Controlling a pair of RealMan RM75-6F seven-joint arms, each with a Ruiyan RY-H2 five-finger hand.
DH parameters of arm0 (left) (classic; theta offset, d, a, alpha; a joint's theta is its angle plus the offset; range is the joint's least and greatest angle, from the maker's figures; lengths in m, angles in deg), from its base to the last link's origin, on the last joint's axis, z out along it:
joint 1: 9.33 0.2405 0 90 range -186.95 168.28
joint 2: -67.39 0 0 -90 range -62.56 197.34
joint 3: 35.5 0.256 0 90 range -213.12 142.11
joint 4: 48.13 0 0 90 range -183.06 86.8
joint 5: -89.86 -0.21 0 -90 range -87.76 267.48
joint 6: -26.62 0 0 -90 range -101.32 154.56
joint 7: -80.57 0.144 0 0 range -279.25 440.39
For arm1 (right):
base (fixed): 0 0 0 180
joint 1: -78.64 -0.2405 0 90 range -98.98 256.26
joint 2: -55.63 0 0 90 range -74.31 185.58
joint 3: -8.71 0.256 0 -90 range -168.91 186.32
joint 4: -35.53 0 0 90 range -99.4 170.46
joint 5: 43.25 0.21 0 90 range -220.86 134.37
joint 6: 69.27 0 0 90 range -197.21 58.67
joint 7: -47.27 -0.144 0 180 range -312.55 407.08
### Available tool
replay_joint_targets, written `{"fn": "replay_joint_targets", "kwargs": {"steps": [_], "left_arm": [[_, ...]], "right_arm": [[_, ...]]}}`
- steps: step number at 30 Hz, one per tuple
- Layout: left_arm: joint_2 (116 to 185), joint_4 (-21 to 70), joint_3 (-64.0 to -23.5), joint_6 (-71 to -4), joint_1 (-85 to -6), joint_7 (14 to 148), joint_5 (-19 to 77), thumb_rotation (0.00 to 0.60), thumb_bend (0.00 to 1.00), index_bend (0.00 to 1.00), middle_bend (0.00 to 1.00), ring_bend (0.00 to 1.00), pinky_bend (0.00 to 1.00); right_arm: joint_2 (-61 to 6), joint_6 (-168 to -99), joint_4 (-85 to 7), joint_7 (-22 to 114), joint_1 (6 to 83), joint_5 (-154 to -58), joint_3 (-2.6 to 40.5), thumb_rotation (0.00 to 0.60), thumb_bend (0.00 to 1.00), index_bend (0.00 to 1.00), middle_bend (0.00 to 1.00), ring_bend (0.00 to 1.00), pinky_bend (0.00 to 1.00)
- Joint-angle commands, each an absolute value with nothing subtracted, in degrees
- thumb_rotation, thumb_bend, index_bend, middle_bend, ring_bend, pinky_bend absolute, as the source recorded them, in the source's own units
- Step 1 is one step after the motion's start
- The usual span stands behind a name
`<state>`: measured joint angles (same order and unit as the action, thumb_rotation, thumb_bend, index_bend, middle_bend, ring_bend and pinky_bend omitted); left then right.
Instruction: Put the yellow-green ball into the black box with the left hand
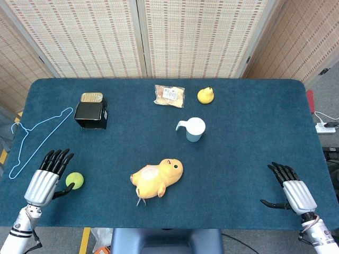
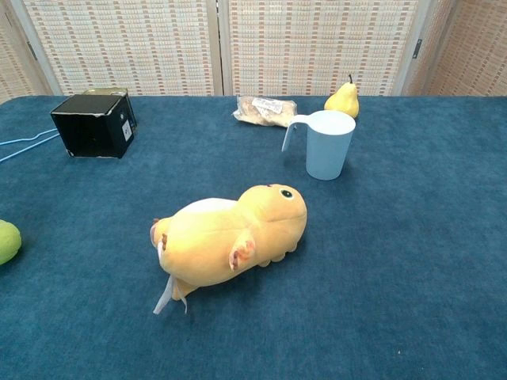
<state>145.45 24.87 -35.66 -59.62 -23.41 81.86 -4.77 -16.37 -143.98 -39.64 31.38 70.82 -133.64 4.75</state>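
The yellow-green ball (image 1: pixel 75 180) lies on the blue table near the front left; the chest view shows only its edge (image 2: pixel 6 241) at the left border. My left hand (image 1: pixel 47 177) sits just left of the ball, fingers spread and pointing away from me, thumb reaching toward the ball without gripping it. The black box (image 1: pixel 91 114) lies at the back left with its open side facing me, also seen in the chest view (image 2: pixel 94 125). My right hand (image 1: pixel 288 187) rests at the front right, fingers apart, holding nothing. Neither hand shows in the chest view.
A yellow plush toy (image 1: pixel 157 179) lies at the front centre. A pale blue cup (image 1: pixel 194 129), a wrapped snack (image 1: pixel 169 96) and a yellow pear (image 1: pixel 205 95) stand further back. A tin can (image 1: pixel 91 98) sits behind the box. A light blue hanger (image 1: pixel 32 138) lies at the left.
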Motion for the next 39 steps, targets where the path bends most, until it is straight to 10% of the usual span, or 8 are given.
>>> {"fn": "replay_joint_targets", "kwargs": {"steps": [1, 17, 21, 23, 28, 31, 39], "left_arm": [[145.17, 25.53, -35.7, -59.25, -23.68, 82.32, -4.75, 0.317, 0.22, 0.05, 0.0, 0.0, 0.0], [144.26, 25.17, -35.52, -57.13, -24.46, 82.25, -4.42, 0.303, 0.22, 0.06, 0.01, 0.0, 0.0], [143.63, 24.27, -34.91, -55.83, -25.45, 80.88, -5.39, 0.019, 0.21, 0.68, 0.68, 0.6, 0.67], [145.33, 21.58, -35.69, -58.26, -25.04, 81.62, -5.77, 0.012, 0.24, 0.95, 0.94, 0.82, 0.87], [147.36, 18.27, -35.09, -60.59, -23.49, 80.67, -5.92, 0.561, 0.64, 1.0, 1.0, 0.99, 1.0], [149.43, 14.17, -33.68, -62.33, -21.88, 81.37, -6.86, 0.6, 0.79, 1.0, 1.0, 1.0, 1.0], [159.56, -4.35, -29.4, -64.73, -15.59, 73.38, -6.99, 0.6, 0.8, 1.0, 1.0, 1.0, 1.0]], "right_arm": [[-16.35, -143.97, -39.46, 31.28, 70.79, -133.71, 4.7, 0.455, 0.0, 0.0, 0.0, 0.0, 0.0], [-16.63, -143.56, -39.77, 32.58, 70.56, -133.49, 4.84, 0.453, 0.0, 0.0, 0.0, 0.0, 0.0], [-16.6, -142.95, -40.07, 32.87, 70.38, -133.06, 4.94, 0.453, 0.0, 0.0, 0.0, 0.0, 0.0], [-16.53, -142.81, -40.0, 32.74, 70.31, -133.05, 4.92, 0.453, 0.0, 0.0, 0.0, 0.0, 0.0], [-16.35, -142.55, -40.0, 32.32, 70.2, -132.85, 4.98, 0.453, 0.0, 0.0, 0.0, 0.0, 0.0], [-16.29, -142.62, -39.98, 32.14, 70.21, -133.0, 4.88, 0.453, 0.0, 0.0, 0.0, 0.0, 0.0], [-16.18, -141.77, -39.59, 31.07, 69.85, -132.66, 4.94, 0.452, 0.0, 0.0, 0.0, 0.0, 0.0]]}}
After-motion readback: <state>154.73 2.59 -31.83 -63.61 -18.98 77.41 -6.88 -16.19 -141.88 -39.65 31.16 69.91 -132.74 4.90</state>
